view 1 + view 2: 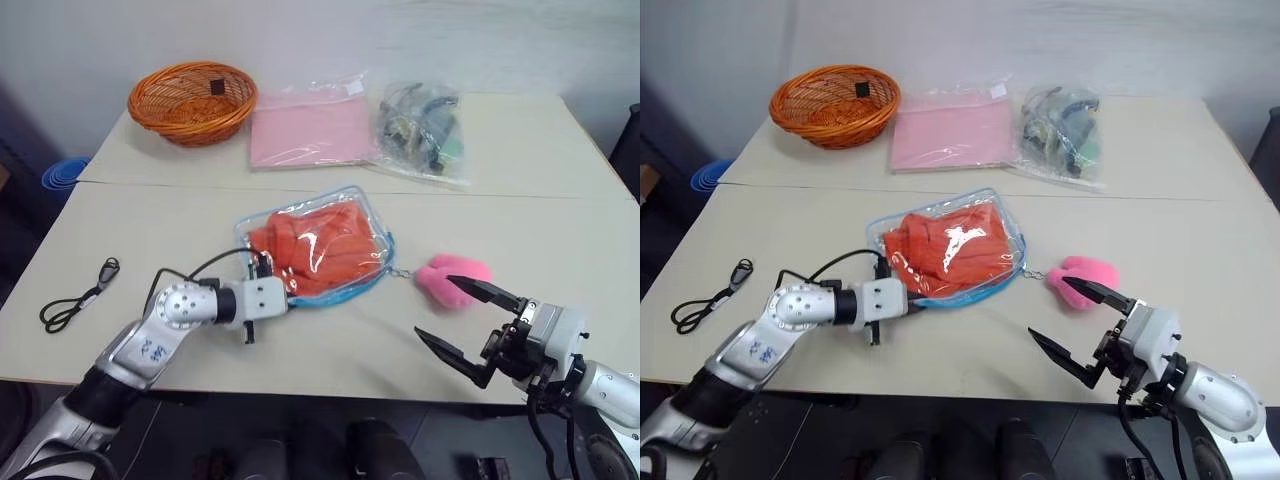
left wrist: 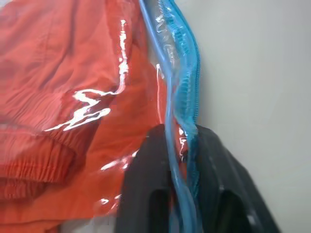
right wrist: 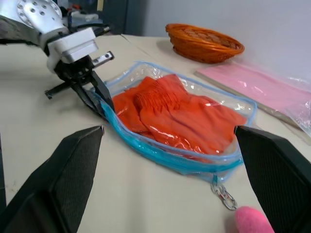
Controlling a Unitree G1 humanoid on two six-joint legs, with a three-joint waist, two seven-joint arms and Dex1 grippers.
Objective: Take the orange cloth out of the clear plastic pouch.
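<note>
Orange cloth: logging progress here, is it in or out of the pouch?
In. The orange cloth lies folded behind the clear plastic of the pouch, inside its blue trim.

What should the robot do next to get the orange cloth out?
Probably bring the open right gripper in to the pouch's blue edge. The left gripper is already shut on the clear plastic pouch at its zipper trim, and the orange cloth lies inside.
</note>
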